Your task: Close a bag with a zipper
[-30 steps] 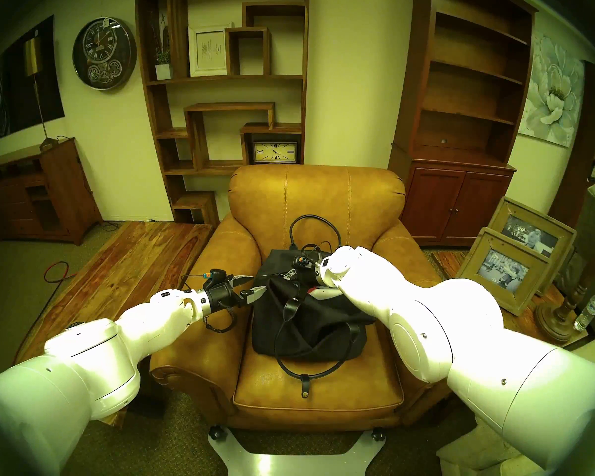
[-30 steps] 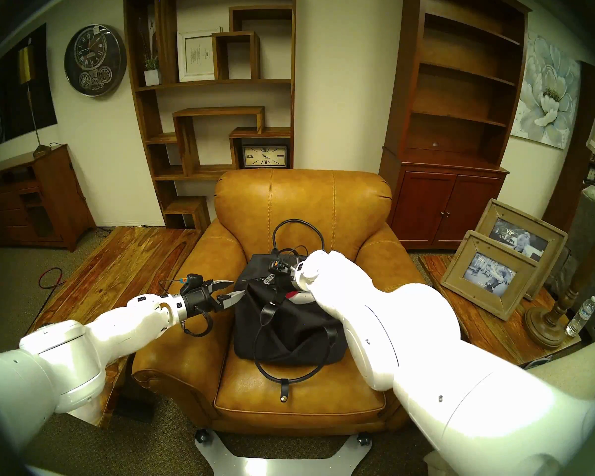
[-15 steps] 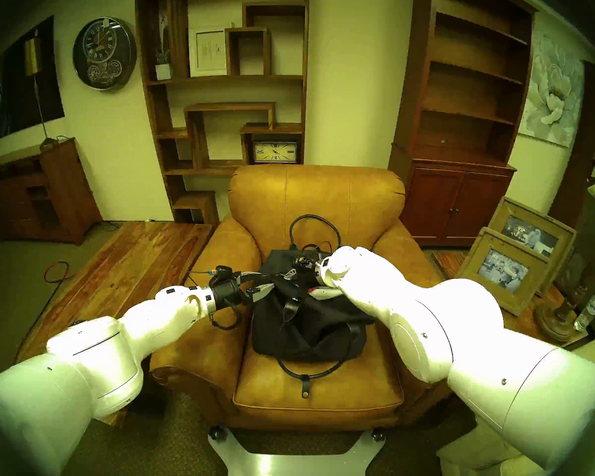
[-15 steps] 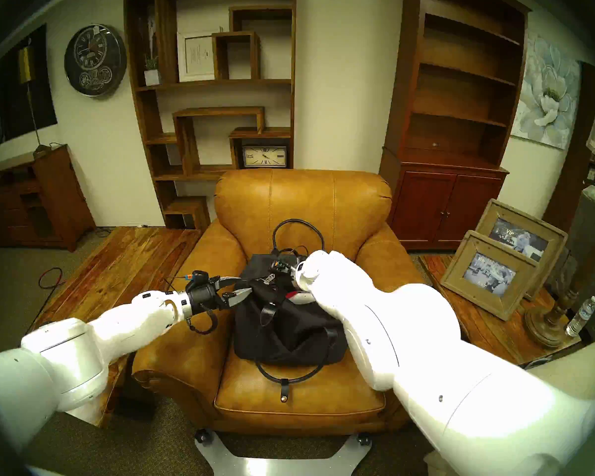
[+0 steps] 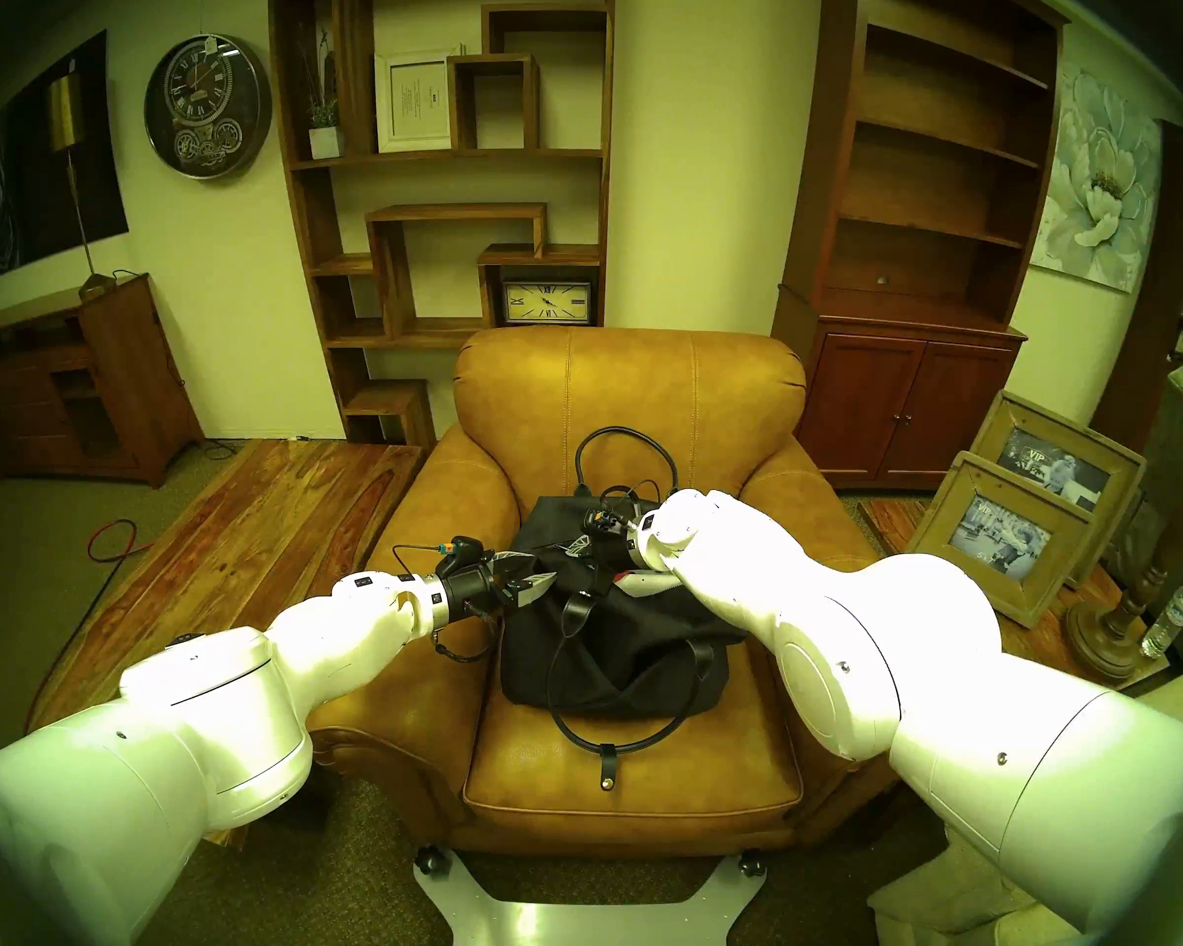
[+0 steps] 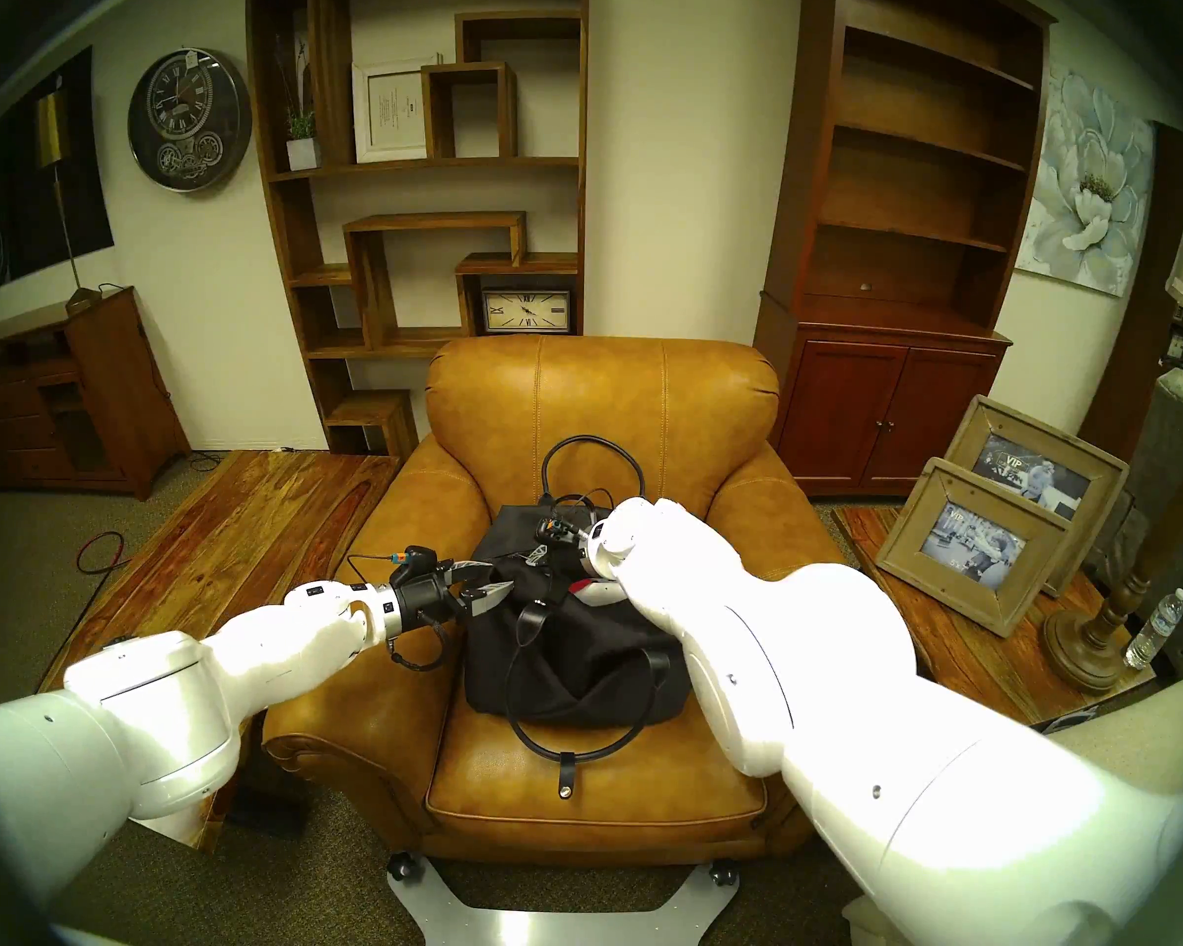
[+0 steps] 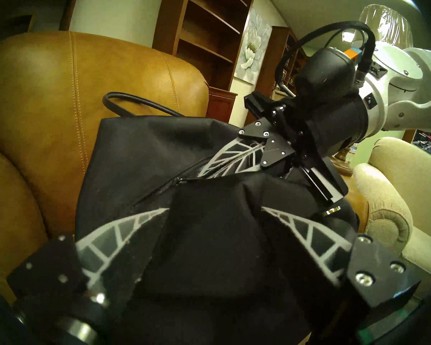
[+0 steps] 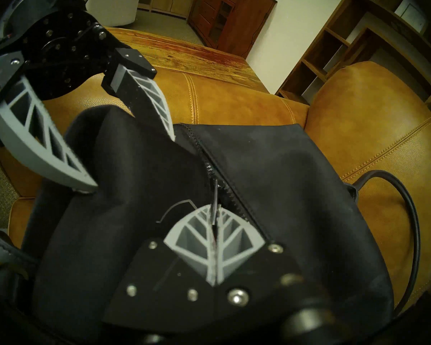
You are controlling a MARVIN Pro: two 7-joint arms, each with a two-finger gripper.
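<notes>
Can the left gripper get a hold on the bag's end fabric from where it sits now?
Probably yes: the left gripper is open with a fold of the bag between its fingers, nothing between.

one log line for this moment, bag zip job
left gripper: open, straddling bag end | right gripper: shut on zipper pull | zipper: partly open

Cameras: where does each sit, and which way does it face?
Head left eye: atop robot, looks down at bag on armchair; both arms show.
Head right eye: nearly the same.
Left wrist: looks rightward across bag; left tool open.
Right wrist: looks leftward along zipper; right tool shut on it.
Wrist views show each other's tool.
</notes>
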